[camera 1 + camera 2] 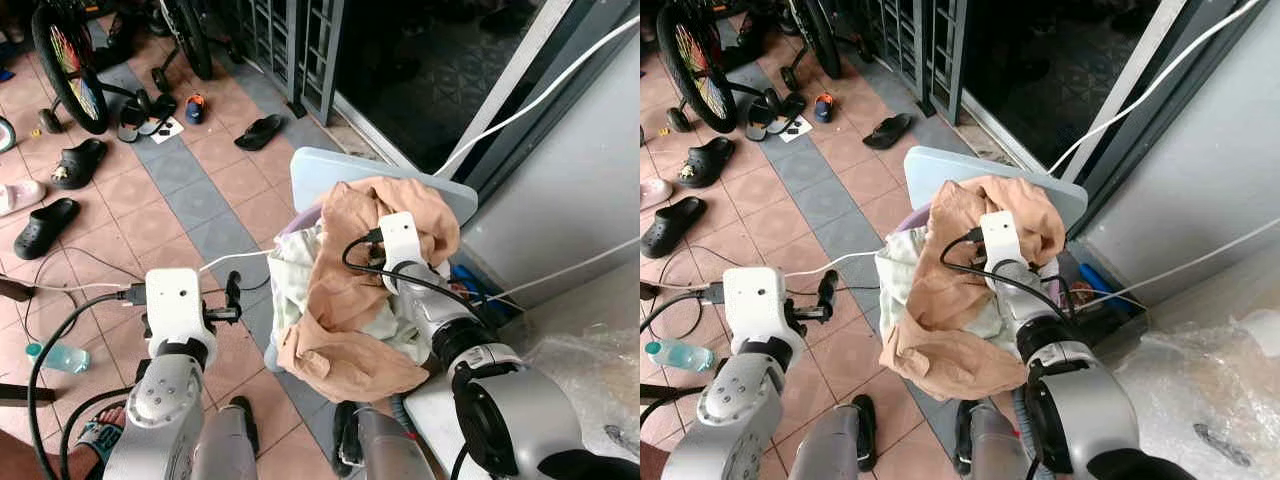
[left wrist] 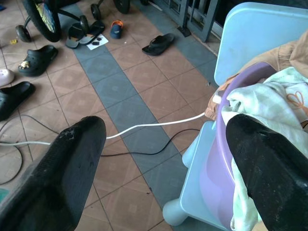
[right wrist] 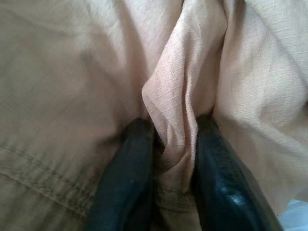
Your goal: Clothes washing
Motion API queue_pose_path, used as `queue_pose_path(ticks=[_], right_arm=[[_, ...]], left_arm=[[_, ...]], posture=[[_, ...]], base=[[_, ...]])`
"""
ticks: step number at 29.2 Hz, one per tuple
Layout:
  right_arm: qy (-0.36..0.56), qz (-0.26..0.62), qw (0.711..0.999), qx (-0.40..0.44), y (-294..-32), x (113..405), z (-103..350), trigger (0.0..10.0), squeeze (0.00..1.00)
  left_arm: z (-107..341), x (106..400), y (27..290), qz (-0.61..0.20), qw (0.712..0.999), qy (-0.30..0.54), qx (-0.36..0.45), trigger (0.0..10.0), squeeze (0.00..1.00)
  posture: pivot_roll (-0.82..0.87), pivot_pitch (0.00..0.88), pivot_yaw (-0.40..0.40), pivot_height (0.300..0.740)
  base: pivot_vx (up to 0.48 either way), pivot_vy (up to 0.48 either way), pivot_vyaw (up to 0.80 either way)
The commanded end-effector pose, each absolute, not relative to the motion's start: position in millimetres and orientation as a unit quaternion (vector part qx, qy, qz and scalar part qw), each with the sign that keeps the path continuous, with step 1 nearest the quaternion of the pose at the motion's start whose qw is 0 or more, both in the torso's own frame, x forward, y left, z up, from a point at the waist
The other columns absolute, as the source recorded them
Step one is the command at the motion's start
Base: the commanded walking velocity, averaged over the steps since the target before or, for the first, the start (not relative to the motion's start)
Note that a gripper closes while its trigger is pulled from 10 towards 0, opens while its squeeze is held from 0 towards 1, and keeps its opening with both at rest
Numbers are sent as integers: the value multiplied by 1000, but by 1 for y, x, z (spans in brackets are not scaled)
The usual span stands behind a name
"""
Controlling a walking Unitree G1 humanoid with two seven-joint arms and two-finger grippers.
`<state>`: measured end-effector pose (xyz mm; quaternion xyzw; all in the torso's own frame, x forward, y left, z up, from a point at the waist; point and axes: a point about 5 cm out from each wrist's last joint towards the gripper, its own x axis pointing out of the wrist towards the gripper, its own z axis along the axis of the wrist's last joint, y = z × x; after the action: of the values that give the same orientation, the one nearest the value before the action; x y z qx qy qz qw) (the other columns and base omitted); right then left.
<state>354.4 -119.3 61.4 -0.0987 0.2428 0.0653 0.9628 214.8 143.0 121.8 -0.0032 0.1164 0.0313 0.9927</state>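
Right gripper: buried in the tan ripstop cloth garment, its two black fingers clamped on a raised fold of the fabric.
Tan garment: draped over the heap of laundry, hanging down the near side and bunched up against the chair back.
Basin: a round lilac plastic tub holding the clothes, sitting on the seat of a pale blue plastic chair.
Other laundry: a pale green cloth lying in the tub under the tan garment.
Left gripper: held over the tiled floor just beside the chair, fingers wide apart and holding nothing.
Floor: terracotta and grey tiles, with a white cable and a black cable crossing it.
Surroundings: black sandals and clogs near a bicycle wheel.
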Motion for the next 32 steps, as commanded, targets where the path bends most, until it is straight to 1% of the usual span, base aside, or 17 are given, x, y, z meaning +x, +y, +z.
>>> queue_pose_path(ticks=[1, 7, 9, 10, 12, 13, 14, 16, 17, 21, 22, 23, 25, 28, 31, 32], right_arm=[[271, 68, 956, -92, -120, 346, 48, 0, 0], [267, 88, 956, -87, -110, 345, 47, 0, 0], [261, 88, 958, -74, -109, 346, 49, 0, 0], [250, 90, 963, -56, -107, 348, 53, 0, 0], [236, 93, 966, -47, -106, 351, 58, 0, 0], [212, 100, 972, -33, -105, 355, 66, 0, 0], [204, 102, 973, -30, -105, 356, 69, 0, 0], [188, 102, 976, -34, -106, 359, 74, 0, 0], [160, 102, 982, -9, -108, 363, 84, 0, 0], [96, 112, 988, 42, -112, 369, 108, 0, 0], [66, 121, 988, 66, -113, 369, 119, 0, 0], [66, 121, 988, 66, -113, 369, 119, 0, 0], [33, 133, 986, 95, -113, 366, 132, 0, 0], [-14, 138, 985, 102, -119, 357, 148, 0, 0], [-76, 129, 982, 111, -131, 337, 172, 0, 0], [-83, 128, 982, 111, -132, 334, 175, 0, 0]], left_arm=[[119, 216, 145, 38, 992, 118, 1, 10000, 0], [116, 226, 153, 44, 993, 113, 11, 10000, 0], [115, 230, 153, 42, 993, 113, 14, 10000, 0], [114, 234, 153, 40, 993, 110, 18, 10000, 0], [113, 237, 154, 39, 993, 108, 21, 10000, 0], [110, 241, 155, 39, 993, 107, 26, 10000, 0], [109, 242, 155, 39, 993, 107, 27, 10000, 0], [107, 246, 156, 38, 993, 106, 30, 10000, 0], [106, 250, 156, 35, 994, 102, 34, 10000, 0], [104, 259, 157, 32, 994, 94, 50, 10000, 0], [104, 264, 158, 36, 993, 89, 66, 10000, 0], [104, 264, 158, 36, 993, 89, 66, 10000, 0], [106, 272, 157, 38, 994, 78, 67, 10000, 0], [107, 281, 158, 48, 994, 68, 72, 10000, 0], [110, 286, 158, 59, 995, 56, 63, 10000, 0], [109, 287, 158, 61, 995, 56, 60, 10000, 0]], posture=[[97, 208, -96, 740], [88, 161, -87, 740], [87, 131, -84, 740], [83, 110, -79, 740], [77, 87, -71, 740], [68, 53, -59, 740], [68, 53, -59, 740], [58, 19, -47, 740], [51, 0, -38, 740], [34, 0, -15, 740], [26, 0, -2, 740], [26, 0, -2, 740], [7, 0, 17, 740], [-10, 0, 31, 740], [-28, 0, 47, 740], [-30, 0, 49, 740]], base=[[0, 0, 0], [0, 0, 0], [0, 0, 0], [0, 0, 0], [0, 0, 0], [0, 0, 0], [0, 0, 0], [0, 0, 0], [0, 0, 0], [0, 0, 0], [0, 0, 0], [0, 0, 0], [0, 0, 0], [0, 0, 0], [0, 0, 0], [0, 0, 0]])
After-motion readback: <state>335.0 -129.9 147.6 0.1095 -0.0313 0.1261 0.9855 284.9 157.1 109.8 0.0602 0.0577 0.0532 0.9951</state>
